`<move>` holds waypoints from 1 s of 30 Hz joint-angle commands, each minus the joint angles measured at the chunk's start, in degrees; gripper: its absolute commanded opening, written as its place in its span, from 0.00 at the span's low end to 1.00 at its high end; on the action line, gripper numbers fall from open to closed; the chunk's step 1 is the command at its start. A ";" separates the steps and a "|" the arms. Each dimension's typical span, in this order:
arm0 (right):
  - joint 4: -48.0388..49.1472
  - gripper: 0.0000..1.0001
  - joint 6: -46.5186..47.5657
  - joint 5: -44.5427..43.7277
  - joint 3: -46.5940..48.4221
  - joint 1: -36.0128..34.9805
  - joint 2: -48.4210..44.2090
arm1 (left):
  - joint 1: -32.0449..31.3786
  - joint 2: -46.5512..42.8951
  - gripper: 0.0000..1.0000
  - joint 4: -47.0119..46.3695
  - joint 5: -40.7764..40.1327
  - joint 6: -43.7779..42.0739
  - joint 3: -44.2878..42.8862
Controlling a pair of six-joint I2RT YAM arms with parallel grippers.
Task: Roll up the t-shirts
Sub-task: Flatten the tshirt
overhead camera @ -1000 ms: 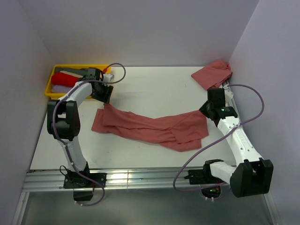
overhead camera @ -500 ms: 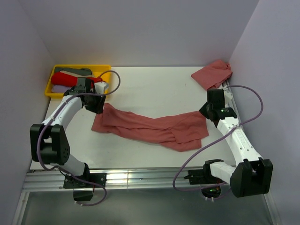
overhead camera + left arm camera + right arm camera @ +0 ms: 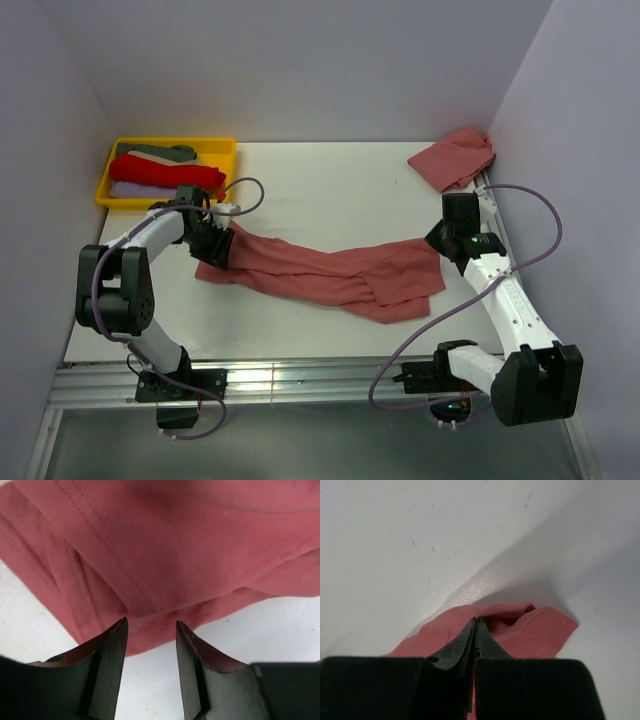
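Swinging away from the yellow tray, the left arm has come down to the near-left part of the table, and the left gripper now sits at the left end of the long t-shirt. Its jaws stand moderately apart in the left wrist view. The hemmed edge of the t-shirt lies just beyond the tips, bare table shows in the gap, and nothing is pinched.

The right arm has not moved. The right gripper is at the shirt's right end, and its jaws are pressed together on a raised fold of the salmon-red cloth.

That t-shirt lies loosely stretched in a shallow sagging band across the middle of the table, between the 2 grippers. A second t-shirt is crumpled in the far-right corner, against the wall. A red roll of cloth lies in the tray at the far left.
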State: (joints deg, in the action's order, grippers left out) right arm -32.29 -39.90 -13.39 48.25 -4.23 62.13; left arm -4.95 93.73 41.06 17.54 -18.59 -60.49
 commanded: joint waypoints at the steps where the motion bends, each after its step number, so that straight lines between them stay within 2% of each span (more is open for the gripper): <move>1: 1.27 0.00 1.05 0.03 -0.53 0.45 -1.75 | -0.15 1.71 0.48 -2.03 1.89 -0.49 -0.16; 5: 1.36 0.00 0.97 0.20 -0.52 0.45 -1.75 | -0.15 3.03 0.44 -2.91 1.97 0.04 -0.51; 7: 1.27 0.00 1.05 0.20 -0.44 0.45 -1.75 | -0.23 3.21 0.37 -3.18 1.97 0.57 -1.12; 11: 1.18 0.00 1.23 0.20 -0.35 0.45 -1.57 | -0.32 3.21 0.18 -2.74 2.59 1.27 -2.79; 14: 1.18 0.00 1.23 0.12 -0.17 0.45 -1.48 | -0.41 3.74 0.10 -2.21 2.85 1.80 -4.90; 17: 1.18 0.00 1.23 0.20 -0.17 0.45 -1.31 | -0.41 4.70 0.06 -1.69 2.50 2.42 -7.09; 21: 1.36 0.00 1.32 0.20 -0.09 0.45 -0.87 | -0.41 6.54 0.09 -1.07 2.15 3.03 -9.90; 30: 1.62 0.00 1.40 0.29 -0.17 0.45 0.01 | -0.41 10.33 0.25 -1.07 2.06 4.09 -12.72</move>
State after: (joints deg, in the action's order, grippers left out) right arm -32.18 -39.48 -12.75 48.25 -4.23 62.13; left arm -5.10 103.94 39.94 18.59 -15.25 -71.00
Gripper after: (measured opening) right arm 0.007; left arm 0.228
